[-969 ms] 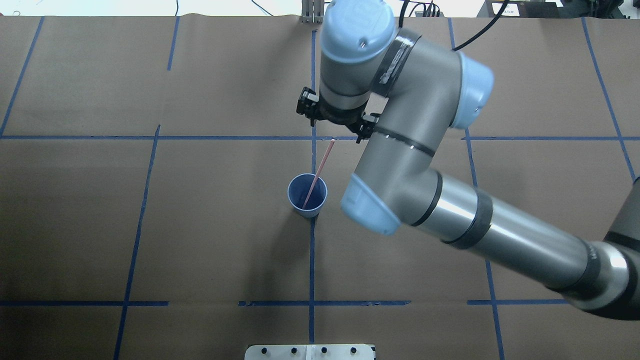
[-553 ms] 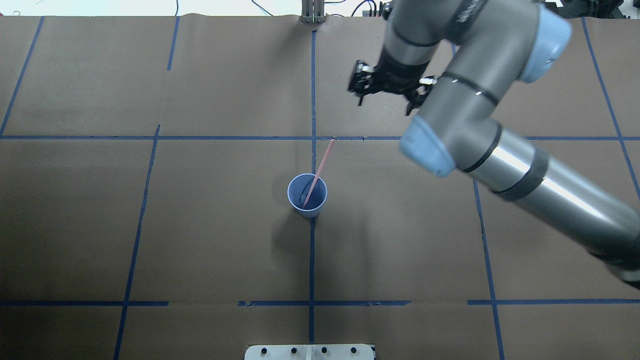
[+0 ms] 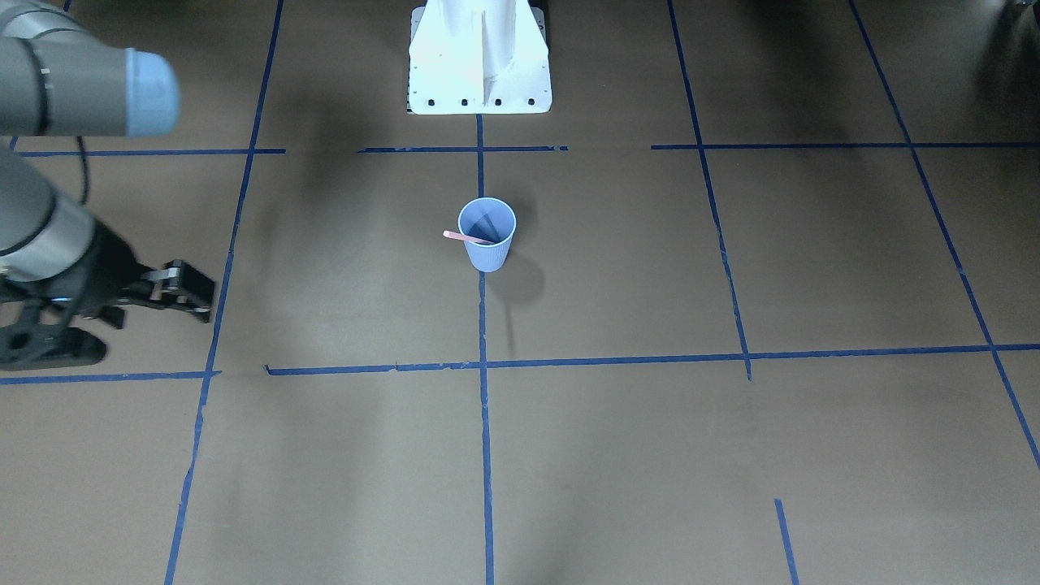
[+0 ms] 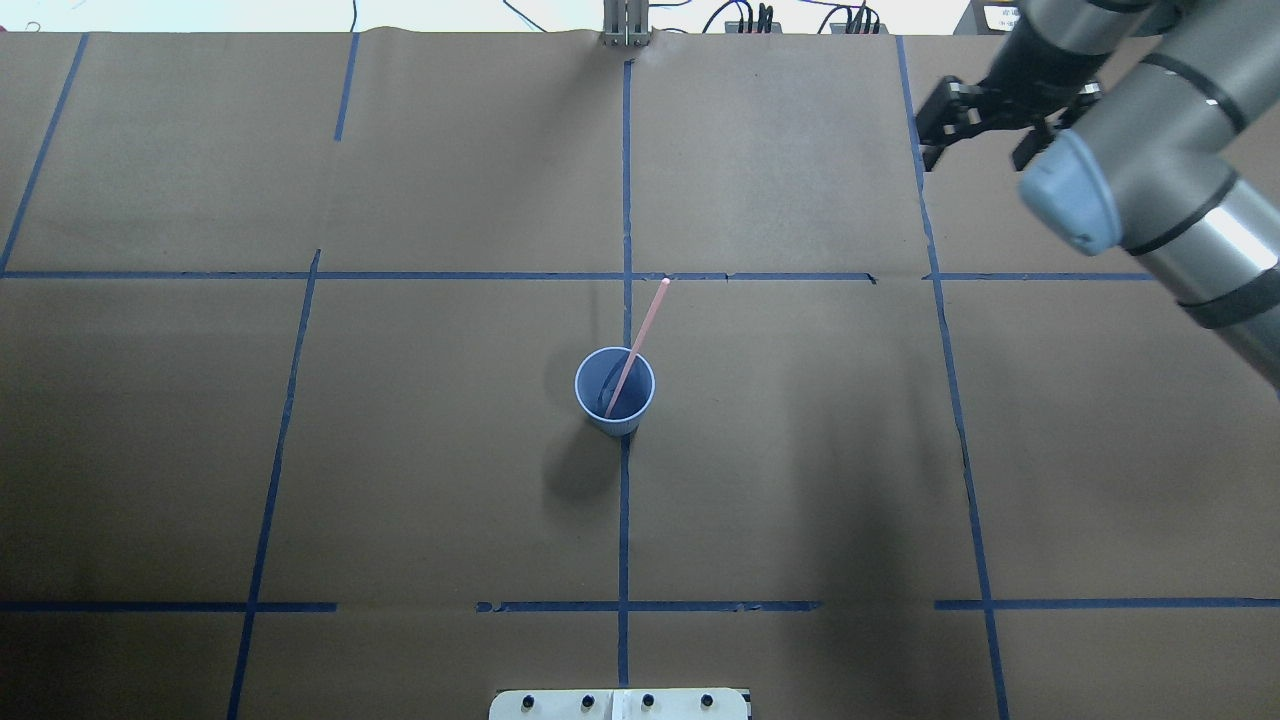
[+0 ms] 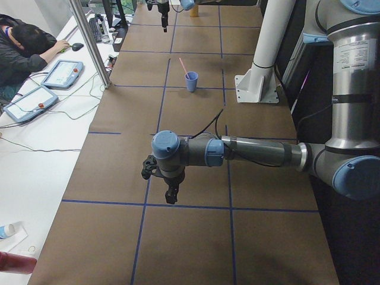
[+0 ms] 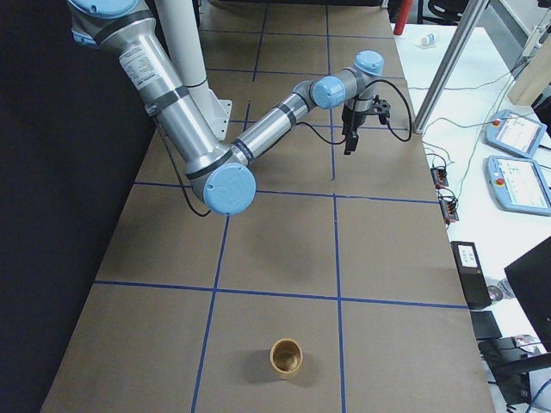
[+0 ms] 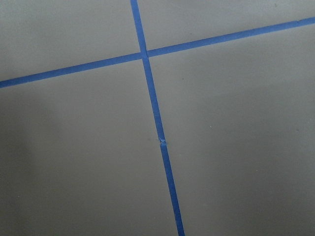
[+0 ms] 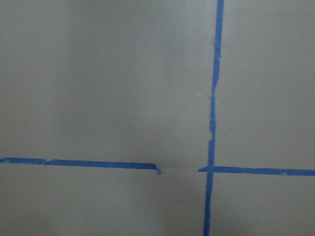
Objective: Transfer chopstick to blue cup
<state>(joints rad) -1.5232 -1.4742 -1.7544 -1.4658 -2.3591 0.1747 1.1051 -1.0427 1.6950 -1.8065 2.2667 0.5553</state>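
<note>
A: Chopstick (image 4: 640, 340) first: where is it?

B: In the blue cup (image 4: 625, 428), near the middle of the table (image 4: 450, 480). Its lower end is down inside. The shaft leans on the rim, and the upper end sticks out toward the far edge, tilted a little to the robot's right. The cup stands upright on a blue tape line (image 4: 623, 520).

A: And the right gripper (image 4: 973, 155)?

B: Well apart from both, off to the robot's right and nearer the far edge, hanging above the brown paper. Its fingers are spread, with nothing between them. Cup and stick stand free of it.

A: The left gripper (image 5: 170, 196)?

B: It shows only from the table's end, pointing down over the left part of the table, with the cup far beyond it. Its fingers are spread.
</note>
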